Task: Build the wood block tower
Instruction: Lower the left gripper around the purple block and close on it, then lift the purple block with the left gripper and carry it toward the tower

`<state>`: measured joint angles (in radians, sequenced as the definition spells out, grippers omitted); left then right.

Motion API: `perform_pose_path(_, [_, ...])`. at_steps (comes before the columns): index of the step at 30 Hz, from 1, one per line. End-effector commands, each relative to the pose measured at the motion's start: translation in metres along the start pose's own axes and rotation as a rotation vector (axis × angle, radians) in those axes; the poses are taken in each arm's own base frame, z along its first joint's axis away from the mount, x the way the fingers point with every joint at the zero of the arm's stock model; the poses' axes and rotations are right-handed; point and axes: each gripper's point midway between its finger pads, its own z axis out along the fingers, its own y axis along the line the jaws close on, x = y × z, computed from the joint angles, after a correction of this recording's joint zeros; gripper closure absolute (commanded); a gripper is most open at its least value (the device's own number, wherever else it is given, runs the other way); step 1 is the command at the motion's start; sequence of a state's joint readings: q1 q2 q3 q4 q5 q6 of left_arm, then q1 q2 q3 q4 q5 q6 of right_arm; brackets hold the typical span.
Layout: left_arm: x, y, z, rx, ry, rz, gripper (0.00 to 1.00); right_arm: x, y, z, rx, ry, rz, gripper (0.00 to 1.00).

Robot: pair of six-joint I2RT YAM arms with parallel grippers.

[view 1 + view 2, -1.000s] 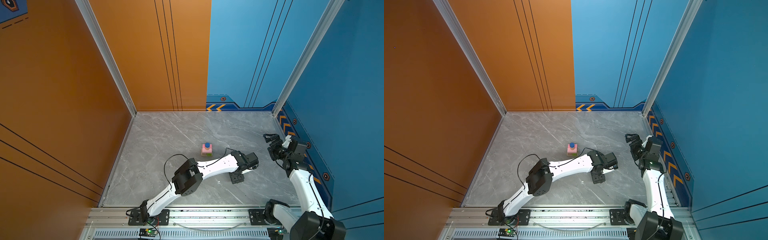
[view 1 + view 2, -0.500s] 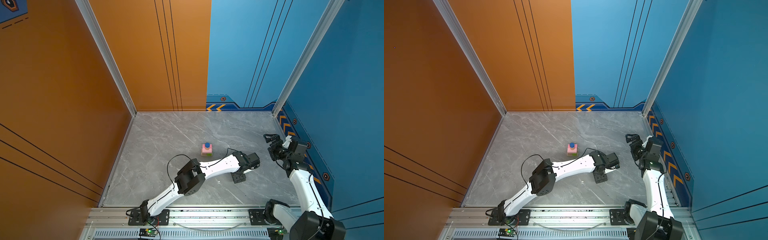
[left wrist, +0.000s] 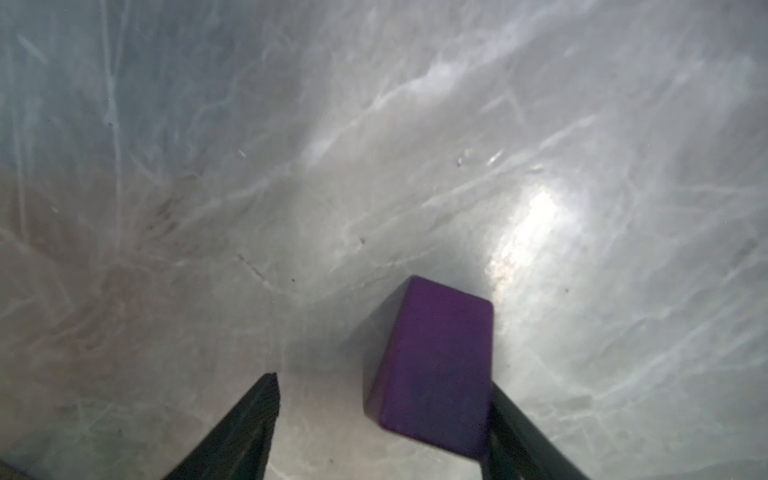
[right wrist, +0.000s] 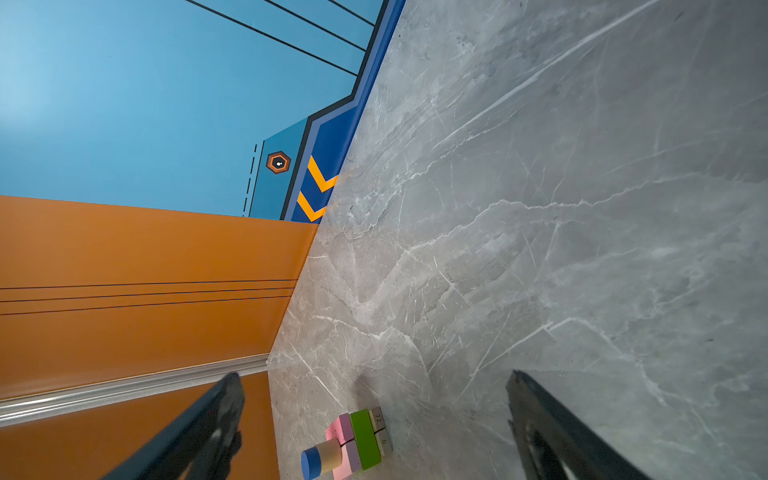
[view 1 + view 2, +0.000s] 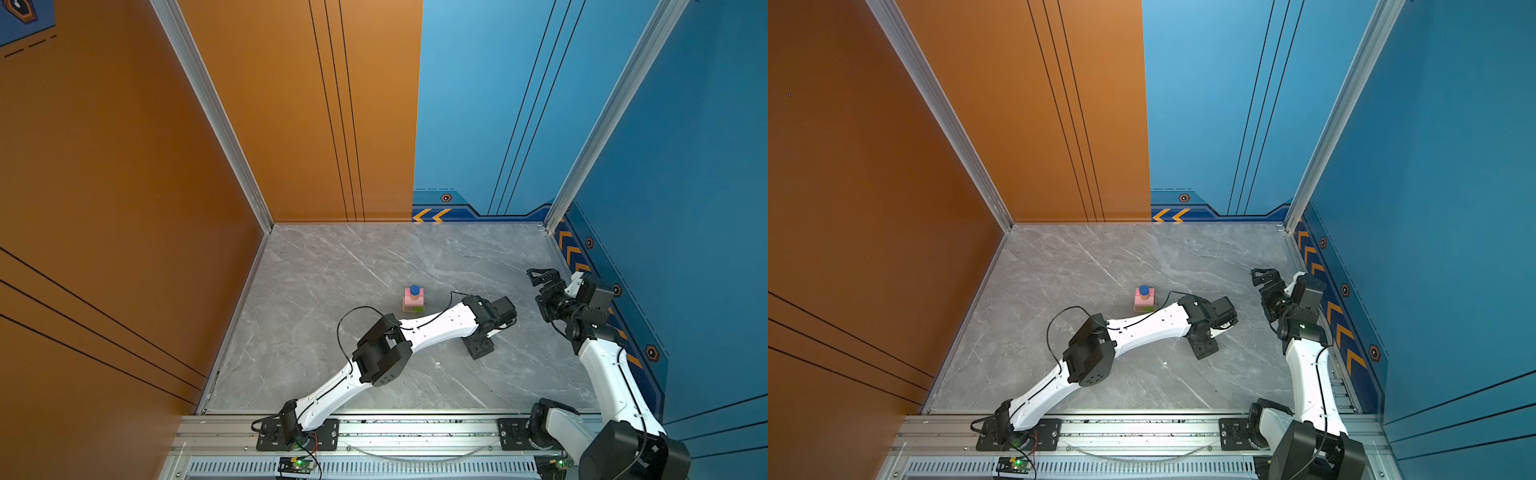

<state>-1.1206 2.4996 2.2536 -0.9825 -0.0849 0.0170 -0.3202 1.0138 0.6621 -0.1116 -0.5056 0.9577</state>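
Marble floor (image 3: 249, 166); purple block (image 3: 432, 374) within left end effector (image 3: 382, 384), against one finger (image 3: 519, 424)

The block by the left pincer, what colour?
Purple; the block shows best in left wrist view.

Glossy grey marble-look tabletop (image 5: 374, 257), matt painted purple block (image 3: 436, 365), satin-finish ribbed metal rail (image 5: 415, 434)

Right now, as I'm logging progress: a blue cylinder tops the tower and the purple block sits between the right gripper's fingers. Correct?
Wrong arm: the purple block sits between the fingers of the left gripper, as the left wrist view shows. A blue cylinder does top the tower.
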Motion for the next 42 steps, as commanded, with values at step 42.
perform_pose_path(42, [-0.011,0.002,-0.022,0.085,-0.048,-0.104,0.66,0.001,-0.002,0.007,-0.021,0.017,0.009,0.00])
